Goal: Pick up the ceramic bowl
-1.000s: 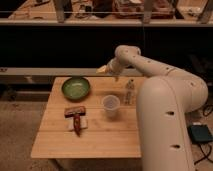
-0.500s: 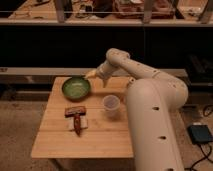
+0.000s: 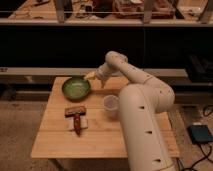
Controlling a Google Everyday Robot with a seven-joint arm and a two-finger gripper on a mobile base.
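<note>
The green ceramic bowl point(image 3: 76, 87) sits on the far left part of the wooden table point(image 3: 105, 135). My gripper point(image 3: 90, 76) is at the end of the white arm, just above and to the right of the bowl's far rim. It reaches in from the right. Nothing shows in it.
A translucent plastic cup point(image 3: 111, 105) stands right of the table's middle. A brown brush-like object point(image 3: 76, 116) lies on a white cloth in front of the bowl. My white arm's body point(image 3: 142, 125) covers the table's right side. A dark shelf unit stands behind the table.
The arm has swung left across the table, from over the cup area to the bowl's far right rim. The bowl, cup and brush have not moved.
</note>
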